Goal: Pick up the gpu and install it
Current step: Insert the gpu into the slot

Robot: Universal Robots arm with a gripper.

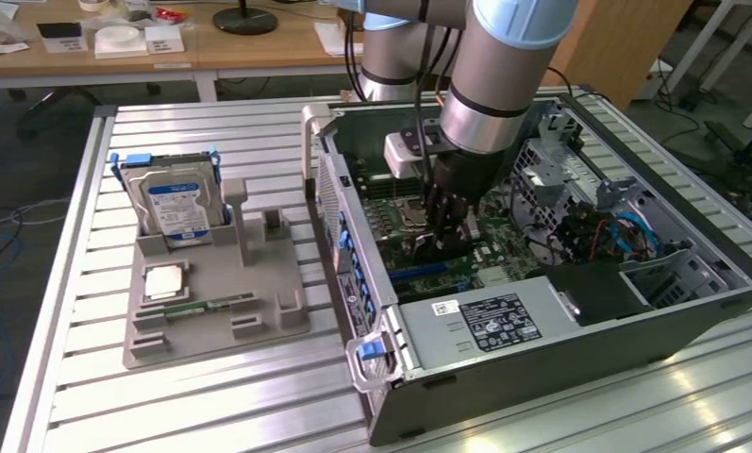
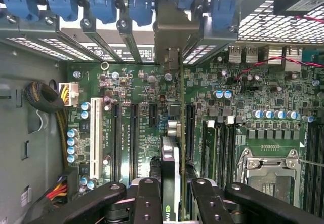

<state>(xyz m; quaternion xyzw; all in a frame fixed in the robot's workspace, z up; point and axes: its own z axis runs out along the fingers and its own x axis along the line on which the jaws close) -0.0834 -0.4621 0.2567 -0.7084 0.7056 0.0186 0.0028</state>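
My gripper (image 1: 442, 238) reaches down into the open computer case (image 1: 677, 311), over the green motherboard (image 1: 508, 253). In the wrist view the gpu (image 2: 171, 163) stands on edge between my black fingers (image 2: 148, 199), and the gripper (image 2: 174, 203) is shut on it. The card runs across the motherboard (image 2: 147, 92) between the black expansion slots (image 2: 132, 133). Its silvery end bracket (image 2: 174, 29) sits at the case's rear slot openings. I cannot tell whether its lower edge is in a slot.
A grey holder (image 1: 243, 326) at the exterior view's left carries a silver hard drive with a blue label (image 1: 178, 209), a processor chip (image 1: 164, 281) and a green memory stick (image 1: 208, 306). Inside the case are the processor socket (image 2: 268, 171), blue latches (image 2: 101, 3), cables (image 2: 48, 100) and the power supply (image 1: 489, 321).
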